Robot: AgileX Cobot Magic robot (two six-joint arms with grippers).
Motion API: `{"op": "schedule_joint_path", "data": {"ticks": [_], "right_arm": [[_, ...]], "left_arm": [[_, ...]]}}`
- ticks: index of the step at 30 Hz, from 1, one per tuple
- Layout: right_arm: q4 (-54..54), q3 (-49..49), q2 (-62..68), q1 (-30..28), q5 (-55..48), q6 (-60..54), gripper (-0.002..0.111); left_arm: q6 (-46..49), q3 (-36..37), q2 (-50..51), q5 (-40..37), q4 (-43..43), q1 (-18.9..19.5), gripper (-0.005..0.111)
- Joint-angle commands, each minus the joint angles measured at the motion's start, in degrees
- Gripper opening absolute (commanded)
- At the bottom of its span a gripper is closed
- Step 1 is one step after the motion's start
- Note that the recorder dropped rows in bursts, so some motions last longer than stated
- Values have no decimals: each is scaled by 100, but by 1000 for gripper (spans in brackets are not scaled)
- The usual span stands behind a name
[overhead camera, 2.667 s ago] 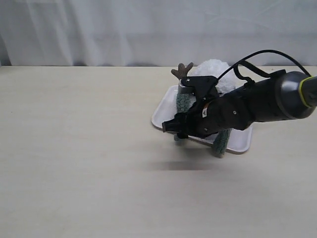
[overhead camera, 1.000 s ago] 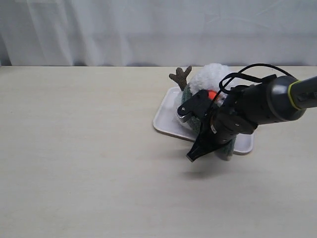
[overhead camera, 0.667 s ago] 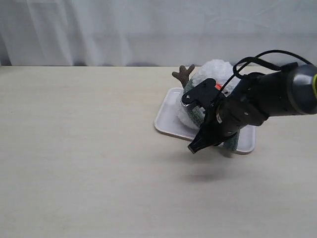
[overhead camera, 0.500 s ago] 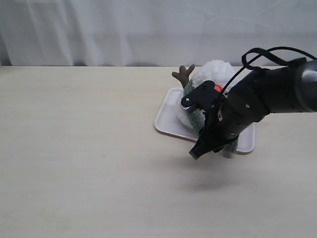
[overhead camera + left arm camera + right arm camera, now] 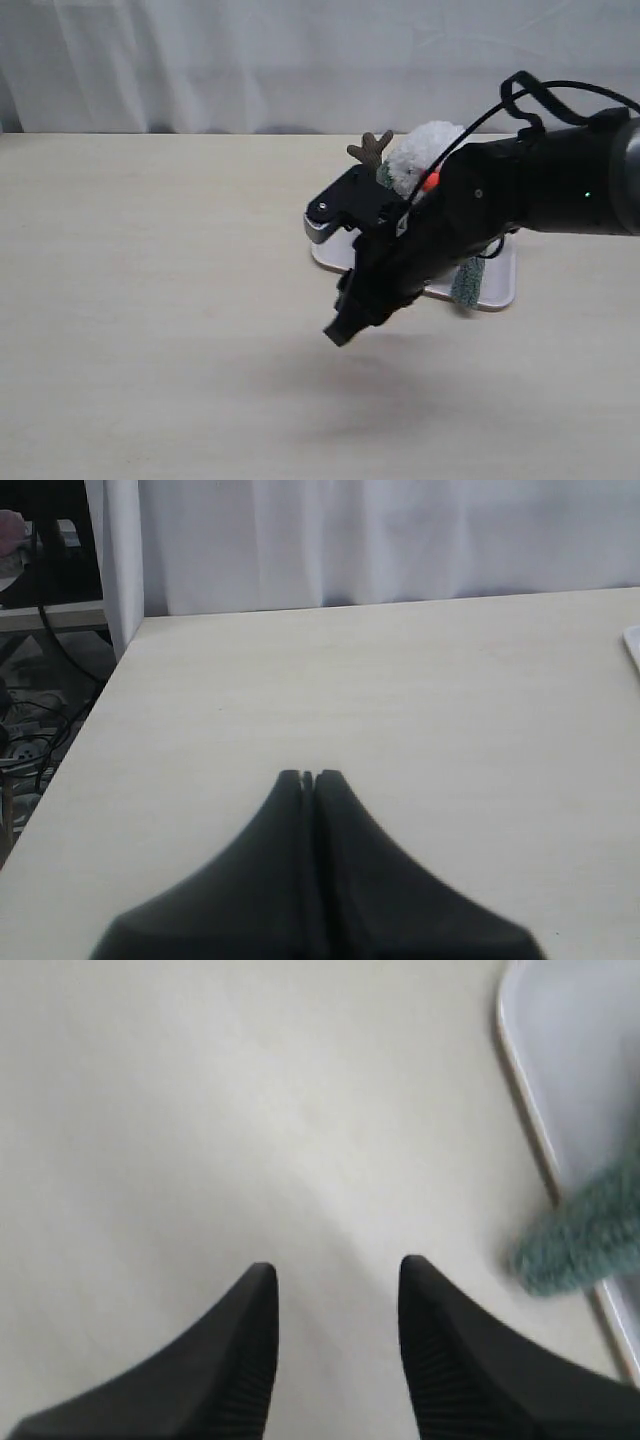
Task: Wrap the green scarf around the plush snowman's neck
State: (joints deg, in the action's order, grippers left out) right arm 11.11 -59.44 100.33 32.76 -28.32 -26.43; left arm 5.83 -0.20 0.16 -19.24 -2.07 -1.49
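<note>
The right arm [image 5: 520, 195] is a thick, rounded, matte-black casing with a tiny green light [image 5: 587, 195] on its side. A thin black cable [image 5: 507, 90] loops above it. Near the wrist sits a black bracket [image 5: 345, 200] with a pale grey edge. The right end effector [image 5: 337, 1265] has two tapered black fingers [image 5: 245, 1360] with finely ribbed inner faces. The left end effector [image 5: 309, 776] shows the same black, pointed shape.

White plush snowman [image 5: 425, 150] partly hidden, orange nose showing; green scarf [image 5: 467, 283] end hangs below.
</note>
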Motion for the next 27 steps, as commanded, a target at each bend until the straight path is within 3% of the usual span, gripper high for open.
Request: {"op": "schedule_joint_path", "data": {"ticks": [1,4,12,15,27], "right_arm": [[-41,-574,353,181,611,1306,37],[-252,-1791,1042,204,-357,1902,37],[-1666,-3447,2342,204,-1734,3259,37],[-2032,-3800,2643,204,-1963,3867,37],[-2216,-4381,3294,204,-1942,4106,38]], "left_arm": [[-6,20,-16,73,-9,10,0],[-6,20,-16,73,-9,10,0],[-6,20,-16,73,-9,10,0],[-6,20,-16,73,-9,10,0],[-6,20,-16,73,-9,10,0]]}}
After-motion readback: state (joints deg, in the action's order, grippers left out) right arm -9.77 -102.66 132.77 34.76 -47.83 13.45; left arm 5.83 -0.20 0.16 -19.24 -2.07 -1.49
